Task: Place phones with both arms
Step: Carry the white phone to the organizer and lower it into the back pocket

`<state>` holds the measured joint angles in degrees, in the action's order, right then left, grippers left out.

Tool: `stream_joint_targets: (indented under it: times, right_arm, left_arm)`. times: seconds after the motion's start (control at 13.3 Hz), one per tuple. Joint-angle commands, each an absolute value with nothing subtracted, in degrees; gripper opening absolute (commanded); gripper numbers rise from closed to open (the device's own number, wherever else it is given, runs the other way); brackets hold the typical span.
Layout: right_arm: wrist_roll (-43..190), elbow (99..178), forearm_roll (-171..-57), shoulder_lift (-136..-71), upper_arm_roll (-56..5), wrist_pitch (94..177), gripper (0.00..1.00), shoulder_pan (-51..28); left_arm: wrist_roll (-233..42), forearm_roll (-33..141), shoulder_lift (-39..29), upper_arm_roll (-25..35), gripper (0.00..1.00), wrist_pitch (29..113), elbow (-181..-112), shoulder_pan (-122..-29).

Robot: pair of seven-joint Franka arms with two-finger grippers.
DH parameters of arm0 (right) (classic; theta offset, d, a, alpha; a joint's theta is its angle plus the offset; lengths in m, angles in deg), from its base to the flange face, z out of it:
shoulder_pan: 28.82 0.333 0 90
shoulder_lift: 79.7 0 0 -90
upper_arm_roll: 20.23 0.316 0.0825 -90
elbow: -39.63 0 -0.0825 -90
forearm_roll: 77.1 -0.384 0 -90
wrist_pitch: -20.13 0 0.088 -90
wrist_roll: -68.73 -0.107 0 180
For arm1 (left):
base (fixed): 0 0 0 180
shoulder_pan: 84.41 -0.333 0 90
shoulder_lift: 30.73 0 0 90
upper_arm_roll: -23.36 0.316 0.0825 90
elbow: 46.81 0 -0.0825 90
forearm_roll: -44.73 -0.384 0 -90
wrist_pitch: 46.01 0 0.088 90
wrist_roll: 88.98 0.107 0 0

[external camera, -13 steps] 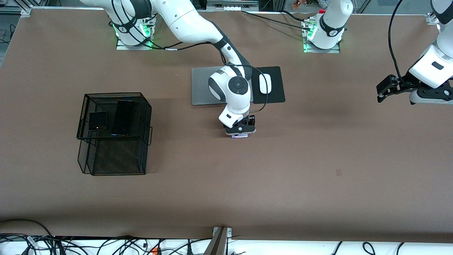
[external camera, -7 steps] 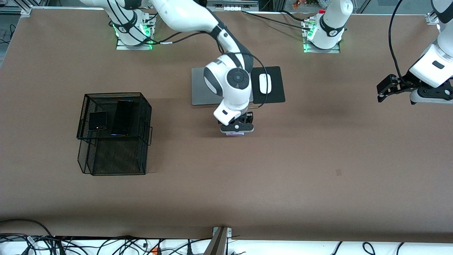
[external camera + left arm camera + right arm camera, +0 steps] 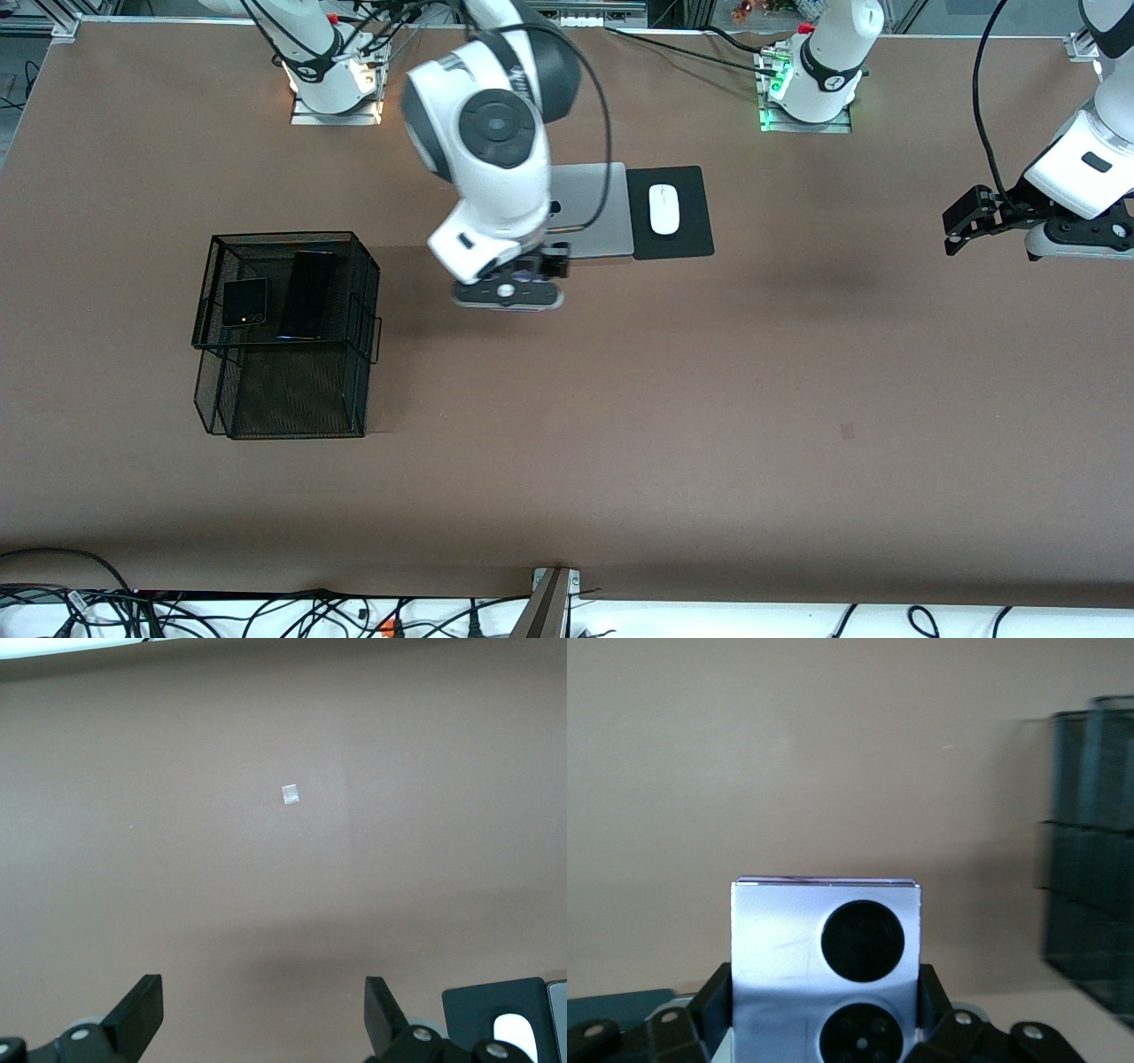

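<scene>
My right gripper (image 3: 508, 297) is aloft over bare table between the black mesh basket (image 3: 285, 337) and the grey laptop (image 3: 589, 209), jaws clamped on the lavender-white phone (image 3: 827, 970). The small squarish black phone (image 3: 244, 302) and the long slim black phone (image 3: 307, 294) lie side by side on the basket's upper tier. My left gripper (image 3: 961, 221) waits toward its arm's table end, well apart from the basket, jaws wide and empty
</scene>
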<state>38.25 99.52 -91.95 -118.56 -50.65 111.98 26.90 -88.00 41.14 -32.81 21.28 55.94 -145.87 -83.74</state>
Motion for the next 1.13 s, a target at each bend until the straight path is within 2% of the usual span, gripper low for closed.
stream_joint_targets:
  times: [0.0, 0.23, 0.53, 0.75, 1.05]
  right_arm:
    - [48.55, 102.81, -92.57, -115.65, -55.01, 108.11, 0.00, 23.84]
    - [64.81, 107.31, -93.00, -111.96, -56.70, 108.63, 0.00, 14.12]
    - [79.17, 106.96, -96.00, -113.35, -56.44, 109.68, 0.00, 0.83]
    - [81.56, 106.78, -96.17, -117.56, -56.09, 118.36, 0.00, -2.62]
    - [79.99, 106.69, -101.43, -123.98, -55.03, 128.30, 0.00, -2.98]
  left_arm:
    - [-87.13, 42.44, -33.36, 21.33, 1.00, 54.71, -145.33, -83.70]
    - [-87.05, 42.44, -33.36, 21.33, 1.00, 54.71, -145.33, -83.70]
    - [-87.31, 42.44, -33.36, 20.90, 1.00, 54.71, -145.25, -83.70]
    - [-87.31, 42.44, -33.36, 20.81, 1.00, 54.71, -145.25, -83.70]
    - [-87.31, 42.27, -33.27, 20.81, 1.00, 54.71, -145.25, -83.79]
